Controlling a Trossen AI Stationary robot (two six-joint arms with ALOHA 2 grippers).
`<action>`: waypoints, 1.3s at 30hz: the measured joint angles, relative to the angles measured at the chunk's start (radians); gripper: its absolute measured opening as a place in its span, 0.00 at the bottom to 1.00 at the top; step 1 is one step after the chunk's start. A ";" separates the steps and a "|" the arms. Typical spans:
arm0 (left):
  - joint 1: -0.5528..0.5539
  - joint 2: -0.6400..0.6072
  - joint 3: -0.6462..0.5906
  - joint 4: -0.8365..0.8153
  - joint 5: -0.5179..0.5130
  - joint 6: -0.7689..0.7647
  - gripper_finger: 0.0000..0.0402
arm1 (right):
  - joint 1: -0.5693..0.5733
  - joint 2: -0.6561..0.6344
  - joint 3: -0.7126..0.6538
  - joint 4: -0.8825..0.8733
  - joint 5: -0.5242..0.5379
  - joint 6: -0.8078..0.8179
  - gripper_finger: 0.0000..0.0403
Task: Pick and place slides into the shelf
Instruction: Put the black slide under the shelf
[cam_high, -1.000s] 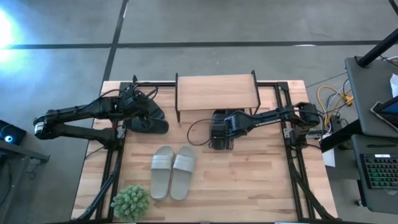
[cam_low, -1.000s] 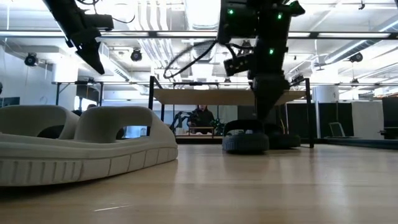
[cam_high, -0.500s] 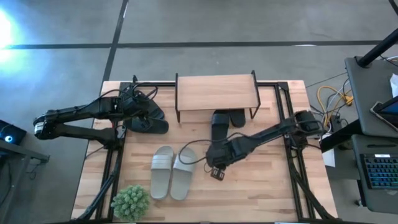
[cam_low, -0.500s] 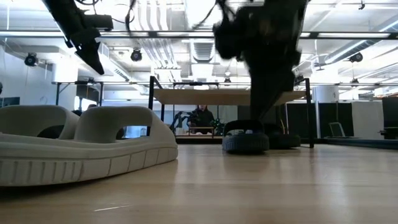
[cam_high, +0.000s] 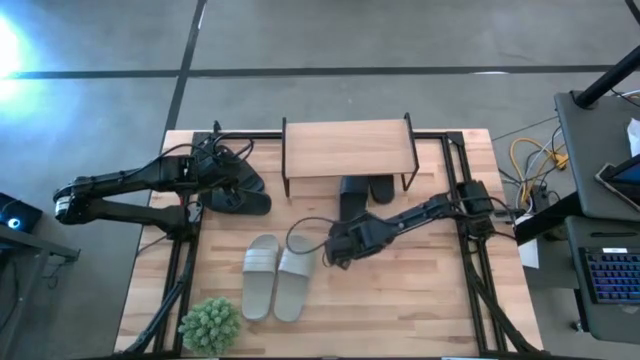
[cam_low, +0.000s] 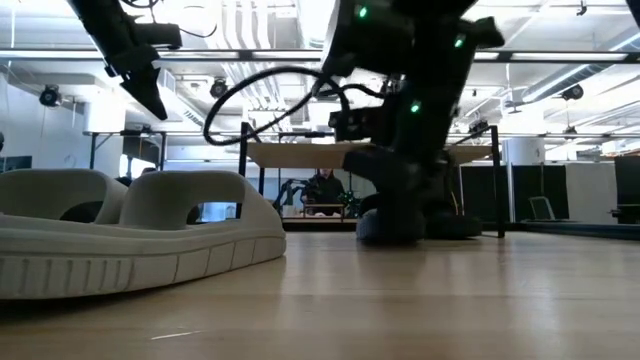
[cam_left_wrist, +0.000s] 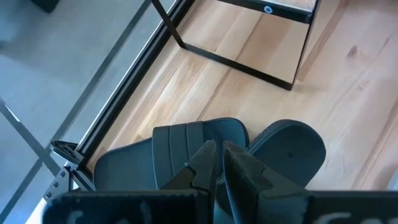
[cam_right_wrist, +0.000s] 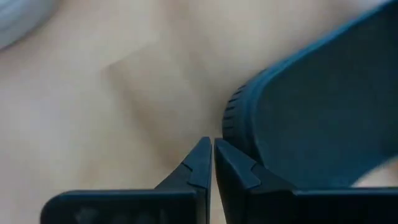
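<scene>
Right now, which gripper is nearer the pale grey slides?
The right gripper: it sits just beside the pale grey slides. The left gripper hovers over the black slide near the table's far left.

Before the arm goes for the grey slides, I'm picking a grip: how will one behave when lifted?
The grey-white slides look like thick moulded foam, so probably light. The wide arched strap stands up by itself, suggesting springy rather than floppy. The flat ribbed sole should slide, not roll.

Pale grey slides (cam_high: 277, 277) lie side by side, soles down, on table front-left, nr centre; one black pair (cam_high: 360, 193) sits partly under shelf (cam_high: 347, 147), heels outward; another black pair (cam_high: 232, 190) lies left of shelf; shelf wood-topped, black wire frame, upright at table's back.
</scene>
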 joint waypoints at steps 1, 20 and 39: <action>0.000 0.000 0.000 0.000 0.000 0.009 0.04 | -0.015 -0.001 -0.001 -0.012 0.033 0.002 0.03; 0.000 0.000 -0.026 0.000 -0.002 0.016 0.04 | -0.172 -0.050 -0.015 -0.050 0.058 -0.026 0.03; 0.065 0.099 -0.033 -0.284 0.088 -0.264 0.04 | -0.054 -0.302 -0.012 0.077 -0.161 0.170 0.03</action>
